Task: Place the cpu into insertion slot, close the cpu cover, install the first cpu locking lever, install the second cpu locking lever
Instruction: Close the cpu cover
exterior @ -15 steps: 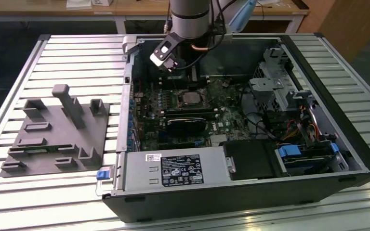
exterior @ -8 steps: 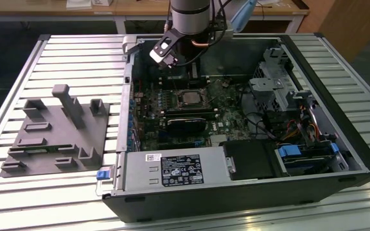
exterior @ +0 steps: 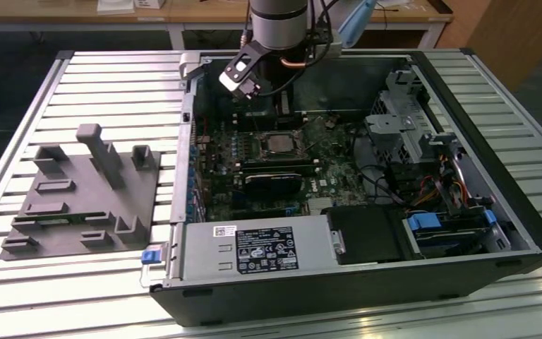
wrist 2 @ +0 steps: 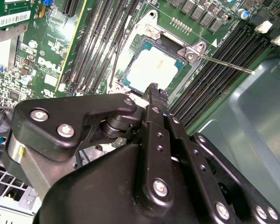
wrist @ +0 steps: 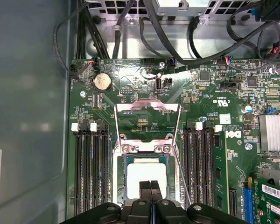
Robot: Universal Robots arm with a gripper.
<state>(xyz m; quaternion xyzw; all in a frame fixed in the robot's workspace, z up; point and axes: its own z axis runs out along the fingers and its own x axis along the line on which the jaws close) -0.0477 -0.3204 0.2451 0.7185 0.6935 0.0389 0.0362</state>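
We see the cpu (wrist: 147, 173) lying flat in the slot (wrist: 123, 179), seemingly seated, with the cover (wrist: 147, 107) swung back to leave the socket open. Our end effector (wrist: 150, 184) hangs over the chip's edge, fingers pressed together and holding nothing; we cannot tell whether it touches. In the exterior view the cpu lies at its six o'clock

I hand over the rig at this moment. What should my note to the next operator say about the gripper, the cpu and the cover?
The gripper is shut and holds nothing. Its tips are just above the cpu; contact is unclear.
Done: the cpu lies in the insertion slot.
The cpu cover stands open, flipped back. One locking lever stands unhooked.
Left: closing the cover, locking both levers.
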